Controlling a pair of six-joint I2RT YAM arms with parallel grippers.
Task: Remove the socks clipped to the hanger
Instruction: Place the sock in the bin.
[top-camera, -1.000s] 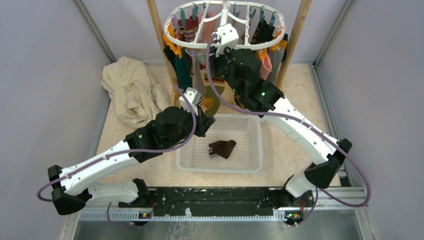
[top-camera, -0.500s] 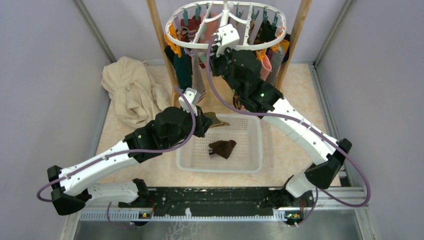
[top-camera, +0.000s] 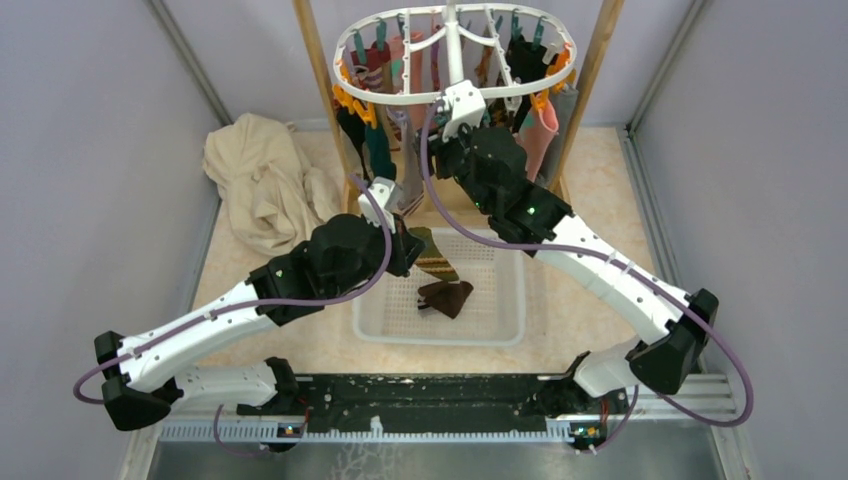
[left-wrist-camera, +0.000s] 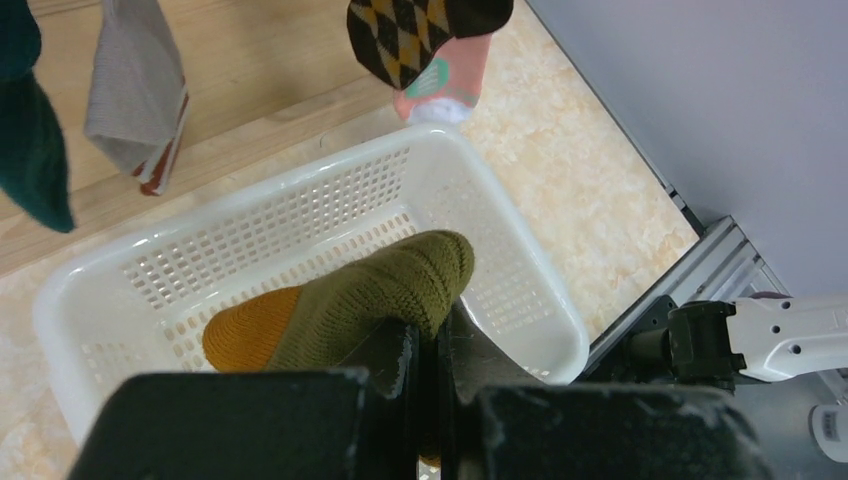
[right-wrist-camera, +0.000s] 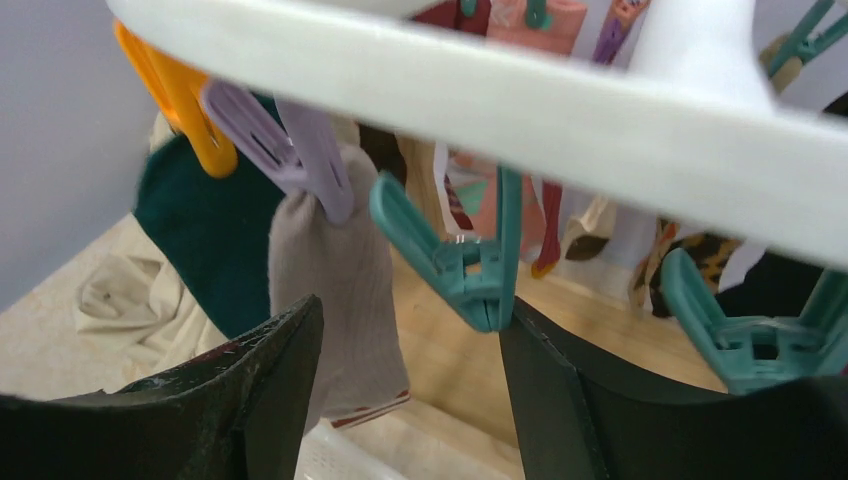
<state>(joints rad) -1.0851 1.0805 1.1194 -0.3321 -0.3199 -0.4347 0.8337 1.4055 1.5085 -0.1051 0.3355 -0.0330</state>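
Freed from the white oval plastic hanger (top-camera: 395, 97) since a second ago, the olive-green knitted sock with a mustard toe (left-wrist-camera: 380, 290) hangs clamped in the left fingers (left-wrist-camera: 392, 360), directly above the white mesh basket (left-wrist-camera: 330, 172) (nearer arm) — right fingers (right-wrist-camera: 270, 380) gape astride a teal clip (right-wrist-camera: 470, 270).

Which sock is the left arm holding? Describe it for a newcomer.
Start at the white plastic mesh basket. Over it the left gripper pinches an olive-green knitted sock. Its mustard-orange toe sets it apart from the dark brown sock lying inside.
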